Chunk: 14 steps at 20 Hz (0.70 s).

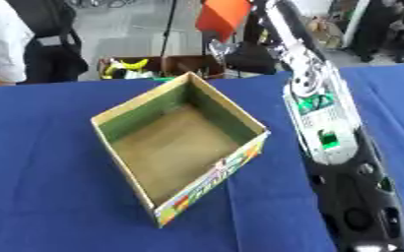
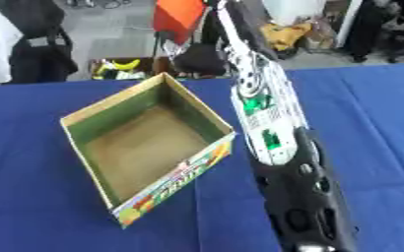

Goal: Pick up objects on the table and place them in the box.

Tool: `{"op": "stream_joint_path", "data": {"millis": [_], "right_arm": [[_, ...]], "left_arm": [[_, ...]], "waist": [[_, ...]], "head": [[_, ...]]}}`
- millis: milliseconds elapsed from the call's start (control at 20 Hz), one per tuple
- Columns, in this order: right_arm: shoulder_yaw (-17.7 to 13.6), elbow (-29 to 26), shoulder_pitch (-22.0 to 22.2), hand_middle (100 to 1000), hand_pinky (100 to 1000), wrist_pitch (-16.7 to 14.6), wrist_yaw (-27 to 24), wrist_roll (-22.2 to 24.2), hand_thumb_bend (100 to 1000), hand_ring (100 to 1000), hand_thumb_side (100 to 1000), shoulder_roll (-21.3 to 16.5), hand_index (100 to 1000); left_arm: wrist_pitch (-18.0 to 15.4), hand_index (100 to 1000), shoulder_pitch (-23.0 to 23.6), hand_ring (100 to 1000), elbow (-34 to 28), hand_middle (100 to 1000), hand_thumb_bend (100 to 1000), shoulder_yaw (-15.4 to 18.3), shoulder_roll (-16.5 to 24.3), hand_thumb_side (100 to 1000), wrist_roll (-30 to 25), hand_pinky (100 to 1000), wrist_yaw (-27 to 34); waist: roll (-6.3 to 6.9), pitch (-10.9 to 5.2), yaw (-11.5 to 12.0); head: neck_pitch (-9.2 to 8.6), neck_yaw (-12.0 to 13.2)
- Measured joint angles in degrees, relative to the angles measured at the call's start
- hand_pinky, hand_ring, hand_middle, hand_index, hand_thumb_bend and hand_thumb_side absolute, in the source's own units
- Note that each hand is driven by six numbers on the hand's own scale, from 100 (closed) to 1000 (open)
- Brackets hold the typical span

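Observation:
An open cardboard box (image 1: pixel 132 113) with a green inner lining and a colourful printed side stands on the blue table (image 1: pixel 42 162), turned cornerwise, with nothing inside. My right arm (image 1: pixel 326 128) comes in from the lower right and rises past the box's right side to the top edge. Its silver-white hand (image 1: pixel 250 58) hangs beyond the box's far corner, level with an orange object (image 1: pixel 222 15) held up in the air. How the fingers sit on it is blurred. No other loose object shows on the table. My left hand is out of sight.
Behind the table's far edge stands a brown crate (image 1: pixel 167 63) with yellow and white items. A thin black pole (image 1: pixel 167 29) rises past it. A person stands at the far left and does not touch anything. Blue cloth lies bare left of and in front of the box.

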Motion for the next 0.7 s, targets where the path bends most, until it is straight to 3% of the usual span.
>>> {"op": "stream_joint_path", "data": {"millis": [700], "right_arm": [[5.5, 7.3, -0.3, 323, 152, -7.9, 5.3, 1.8, 157, 393, 246, 0.6, 446]], "left_arm": [[0.1, 914, -0.1, 581, 0.0, 656, 494, 0.0, 0.0, 907, -0.1, 434, 0.0]], "waist": [[-0.11, -0.01, 0.3]], "head": [[0.07, 0.4]]}}
